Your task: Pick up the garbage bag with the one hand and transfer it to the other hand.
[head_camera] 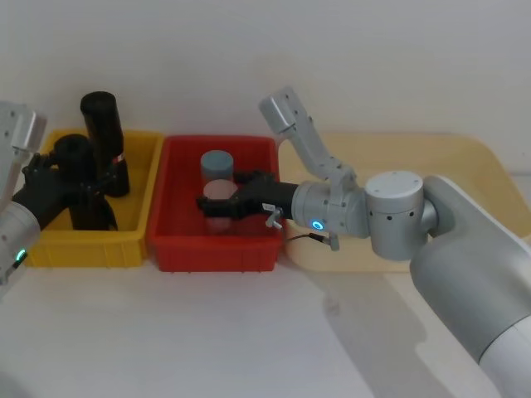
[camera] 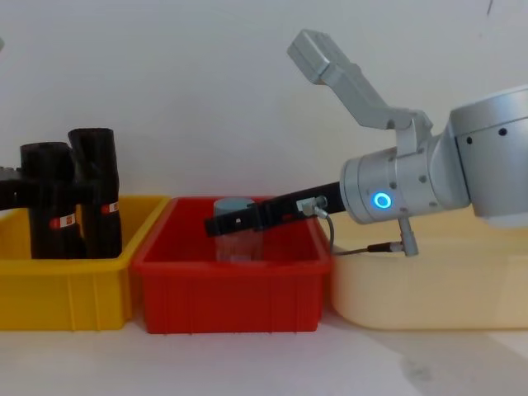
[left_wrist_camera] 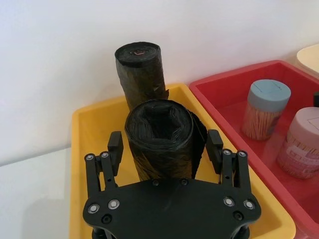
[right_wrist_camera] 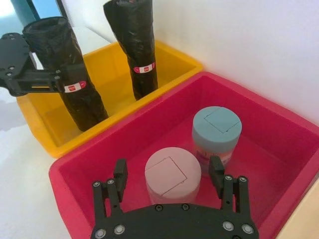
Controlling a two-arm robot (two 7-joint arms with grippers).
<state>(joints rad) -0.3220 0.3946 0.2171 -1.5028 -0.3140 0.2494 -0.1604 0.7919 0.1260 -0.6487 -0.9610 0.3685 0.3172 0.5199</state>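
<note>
Two black rolled garbage bags stand upright in the yellow bin [head_camera: 143,166]. The nearer garbage bag [head_camera: 73,153] [left_wrist_camera: 159,132] [right_wrist_camera: 57,50] [camera: 47,177] carries a small red-and-white label and rests on the bin floor. My left gripper [head_camera: 83,189] [left_wrist_camera: 165,147] [right_wrist_camera: 60,78], on the green-lit arm, is open with a finger close on each side of this roll. The second roll [head_camera: 101,124] [left_wrist_camera: 140,64] stands just behind it. My right gripper [head_camera: 217,200] [right_wrist_camera: 167,172] [camera: 216,224], on the blue-lit arm, hangs open inside the red bin [head_camera: 216,249], straddling a pink-capped jar [right_wrist_camera: 172,174].
A blue-grey-capped jar [head_camera: 216,162] [right_wrist_camera: 216,127] stands behind the pink one in the red bin, which touches the yellow bin's side. A pale tan tray [head_camera: 473,166] lies to the right under the right arm. White table surface spreads in front of the bins.
</note>
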